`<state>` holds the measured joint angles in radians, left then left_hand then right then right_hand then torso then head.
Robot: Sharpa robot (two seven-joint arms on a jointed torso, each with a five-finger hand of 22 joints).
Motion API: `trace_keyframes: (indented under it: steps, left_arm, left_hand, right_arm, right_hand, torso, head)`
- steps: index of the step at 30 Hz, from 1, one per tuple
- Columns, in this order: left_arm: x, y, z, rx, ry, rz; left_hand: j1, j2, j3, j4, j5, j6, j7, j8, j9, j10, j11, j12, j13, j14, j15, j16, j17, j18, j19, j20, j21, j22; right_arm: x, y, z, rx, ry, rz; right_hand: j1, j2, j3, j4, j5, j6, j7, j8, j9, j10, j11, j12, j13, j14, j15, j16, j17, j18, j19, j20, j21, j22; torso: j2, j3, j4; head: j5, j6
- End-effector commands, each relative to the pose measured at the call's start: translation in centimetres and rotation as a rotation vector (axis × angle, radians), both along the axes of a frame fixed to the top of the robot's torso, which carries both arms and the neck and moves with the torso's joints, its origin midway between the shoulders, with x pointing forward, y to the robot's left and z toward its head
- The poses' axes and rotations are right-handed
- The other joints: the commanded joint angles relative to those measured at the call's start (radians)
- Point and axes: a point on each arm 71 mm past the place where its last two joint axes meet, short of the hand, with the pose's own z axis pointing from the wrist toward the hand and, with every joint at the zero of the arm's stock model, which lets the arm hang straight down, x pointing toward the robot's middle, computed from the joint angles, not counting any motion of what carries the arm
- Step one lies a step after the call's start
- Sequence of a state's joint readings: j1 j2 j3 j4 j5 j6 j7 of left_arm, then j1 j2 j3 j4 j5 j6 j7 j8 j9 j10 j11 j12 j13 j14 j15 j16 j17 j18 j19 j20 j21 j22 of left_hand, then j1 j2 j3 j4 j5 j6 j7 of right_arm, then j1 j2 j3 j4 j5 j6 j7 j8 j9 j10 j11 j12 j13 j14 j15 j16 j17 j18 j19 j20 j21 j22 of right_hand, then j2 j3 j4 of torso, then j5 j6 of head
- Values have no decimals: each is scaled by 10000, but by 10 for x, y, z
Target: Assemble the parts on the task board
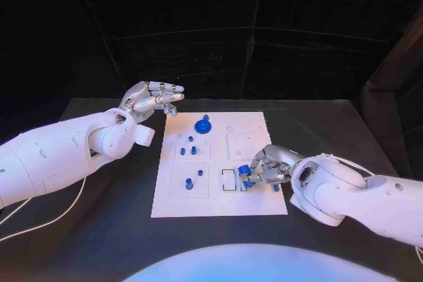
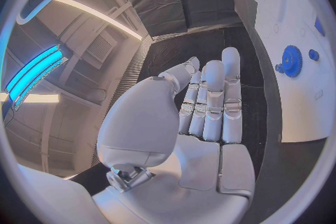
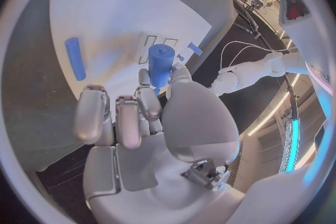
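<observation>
A: Blue plastic, a stubby cylinder (image 3: 161, 63): that's what your right hand (image 1: 263, 166) holds, pinched between thumb and fingertips (image 3: 148, 102), low over the task board (image 1: 255, 202) near its right edge, just beside the small dark-outlined rectangular slots (image 1: 229, 179).

B: So what's the step in hand?

A: My reading is seating that part. Keep it upright as you lower it, line it up over its recess before you let it down, and don't loosen the pinch until it sits flush. If it tilts, it will likely jam on the rim or topple when you let go.

B: And what is already in the board's pockets?

A: The square recess at lower left (image 1: 191, 181) has two small blue pegs in it, one (image 1: 189, 183) larger than the other. The recess above it holds two short pegs (image 1: 187, 151) side by side, with another small one (image 1: 191, 138) just above. A blue gear (image 1: 203, 126) sits near the top of the board. The right-hand recesses (image 1: 243, 144) look bare. In the right wrist view a blue bar (image 3: 75, 58) lies flat on the board, well apart from the held part.

B: The left hand?

A: Your left hand (image 1: 155, 97) hangs off the board's top-left corner, fingers straight and close together, holding nothing.
</observation>
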<state>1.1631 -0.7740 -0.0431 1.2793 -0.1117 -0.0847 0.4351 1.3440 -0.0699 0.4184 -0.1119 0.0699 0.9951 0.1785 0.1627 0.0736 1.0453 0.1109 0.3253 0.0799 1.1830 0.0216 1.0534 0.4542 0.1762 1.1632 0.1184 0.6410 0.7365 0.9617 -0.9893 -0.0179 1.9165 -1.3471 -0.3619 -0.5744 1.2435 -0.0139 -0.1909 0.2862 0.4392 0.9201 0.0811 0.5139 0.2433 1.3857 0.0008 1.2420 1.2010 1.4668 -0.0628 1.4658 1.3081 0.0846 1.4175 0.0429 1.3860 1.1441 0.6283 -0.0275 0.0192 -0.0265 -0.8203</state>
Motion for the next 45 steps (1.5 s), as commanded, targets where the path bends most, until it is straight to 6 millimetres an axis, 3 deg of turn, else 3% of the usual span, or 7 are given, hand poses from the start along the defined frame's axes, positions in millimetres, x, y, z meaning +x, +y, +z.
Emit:
trace_keyframes:
  steps: [1, 18, 22, 26, 28, 32, 45]
  left_arm:
    - [0, -2, 1, -105, -26, -115]
    - [0, -4, 2, -140, -37, -181]
    - [-1, -4, 2, -142, -38, -184]
    - [-1, -3, 2, -135, -42, -163]
    - [-1, -3, 2, -134, -43, -158]
    - [-1, -2, 2, -135, -45, -159]
    - [0, -2, 2, -125, -41, -141]
  left_hand:
    - [-11, 48, -53, -5, 29, 7, 40, 67, -14, -71, -16, 44, -15, -78, 4, -61, -10, 66, -77, 16, -64, -12]
    - [-11, 48, -53, -5, 29, 7, 40, 67, -14, -71, -16, 44, -15, -78, 4, -61, -10, 66, -77, 16, -64, -12]
    - [-11, 48, -53, -5, 29, 7, 40, 67, -14, -71, -16, 44, -15, -78, 4, -61, -10, 66, -77, 16, -64, -12]
    - [-11, 48, -53, -5, 29, 7, 40, 67, -14, -71, -16, 44, -15, -78, 4, -61, -10, 66, -77, 16, -64, -12]
    - [-11, 48, -53, -5, 29, 7, 40, 67, -14, -71, -16, 44, -15, -78, 4, -61, -10, 66, -77, 16, -64, -12]
    - [-11, 48, -54, -6, 31, 6, 39, 69, -14, -73, -16, 47, -16, -79, 4, -61, -13, 67, -78, 16, -66, -13]
    - [-10, 49, -57, -14, 41, 0, 38, 77, -16, -82, -18, 62, -19, -82, 1, -62, -26, 69, -80, 16, -75, -20]
  right_arm:
    - [0, 8, -2, 344, 431, 98]
    - [11, 27, -16, -12, 1157, 15]
    - [13, 30, -16, -5, 1039, -4]
    - [14, 31, -15, 86, 897, -37]
    - [14, 31, -14, 103, 789, -43]
    - [14, 31, -13, 102, 721, 24]
    - [6, 33, -8, 63, 563, 560]
  right_hand:
    - [40, 66, -40, 5, 63, 48, -42, 26, 16, -69, -25, -81, -77, 610, -75, 49, 84, -68, 59, -34, 39, 14]
    - [-261, 188, -340, 35, -521, 27, -77, 99, 328, -191, -52, -520, -425, 576, -99, -13, -29, -72, 52, -57, 43, 38]
    - [-559, 175, -580, 30, -1798, -34, -81, 112, 490, -335, -53, -895, -751, 551, -101, -68, -125, -68, 32, -64, 21, 9]
    - [-1471, -552, -507, 107, -3720, -292, -7, 11, 618, -822, 38, -1885, -1663, 519, -49, -150, -229, -55, -35, -15, -49, -92]
    - [-2089, -1340, -149, 122, -3891, -426, 51, -55, 666, -1059, 68, -2379, -2109, 519, -7, -155, -191, -43, -66, 14, -80, -135]
    - [-2433, -1751, -116, 133, -3884, -465, 61, -77, 702, -1152, 77, -2616, -2319, 508, 1, -182, -217, -39, -79, 22, -96, -153]
    - [-2205, -690, 449, 74, -3658, 122, -126, 193, 925, -670, -71, -2144, -1838, 571, -96, -94, 29, -101, 78, -34, 84, 236]
  torso:
    - [2, 0, -16]
    - [-4, -2, -5]
    - [-1, 0, -4]
    - [-4, -6, -18]
    - [-3, -3, -28]
    - [-5, 4, -37]
    - [2, 16, -27]
  head:
    - [14, -8]
    - [104, -13]
    - [132, -15]
    - [168, -27]
    - [180, -20]
    - [185, -21]
    - [170, -13]
